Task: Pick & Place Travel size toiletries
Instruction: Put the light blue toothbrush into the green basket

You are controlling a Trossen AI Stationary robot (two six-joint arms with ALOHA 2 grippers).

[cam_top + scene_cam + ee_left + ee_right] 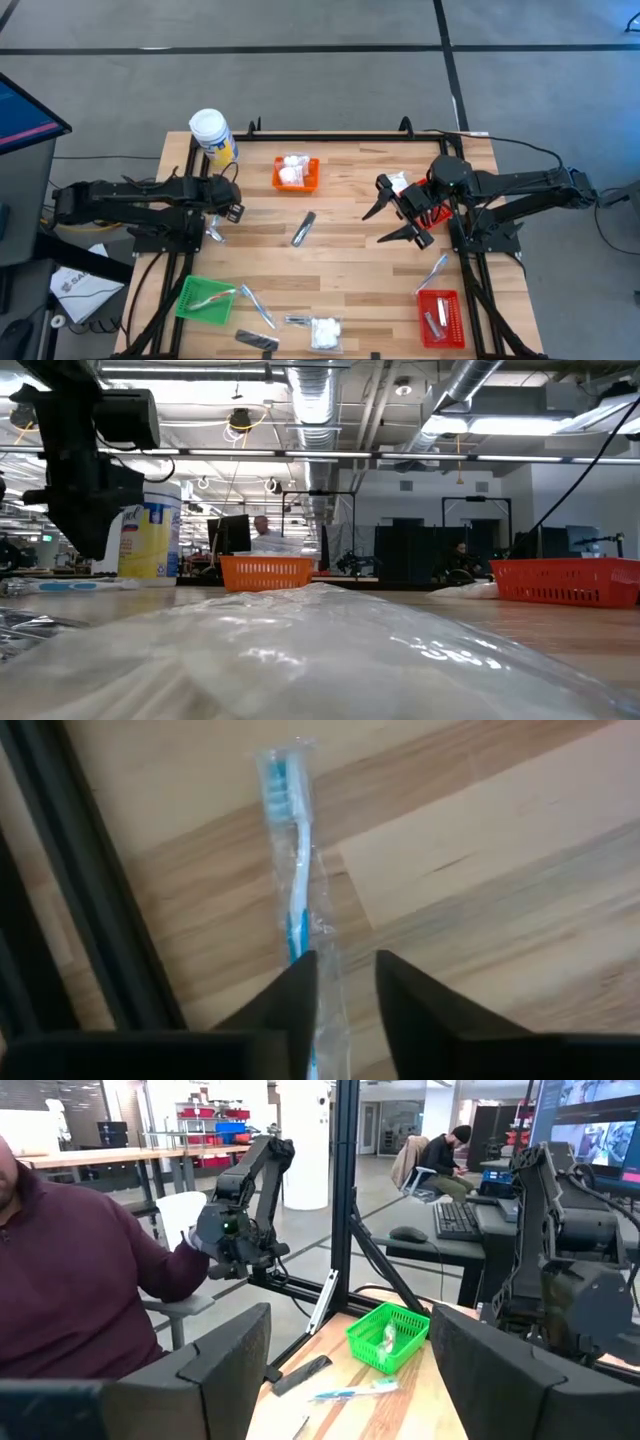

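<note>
**A:** Start from above. Where are the toiletries?

**B:** Scattered. A dark sachet lies mid-table, a white clear-wrapped packet and another dark sachet sit at the near edge, and a wrapped stick lies just right of the green basket. The orange basket at the far side holds white packets, the red basket near right holds a silvery sachet. That looks like sorting by kind, though that is my judgement.

**A:** And the arms?

**B:** The left gripper is low at the table's left edge, over a wrapped toothbrush, beside the yellow-labelled jar. The right gripper hangs over the right half with its fingers spread wide, holding nothing; it seems to be waiting.

**A:** The table-level view?

**B:** A clear-wrapped packet fills the foreground, right against the lens. Behind it stand the jar at left, the orange basket and the red basket. A dark arm comes down at far left; its fingers are in view.

**A:** The left wrist?

**B:** The two dark fingers stand narrowly apart astride the toothbrush, which lies flat on the wood, its brush end away from the gripper. Whether they pinch the wrapper or are only close to it I cannot tell.

**A:** The right wrist?

**B:** Its own fingers are wide apart and empty. Between them, farther off, is the green basket with a wrapped stick beside it, and a person's maroon sleeve at one side.
</note>
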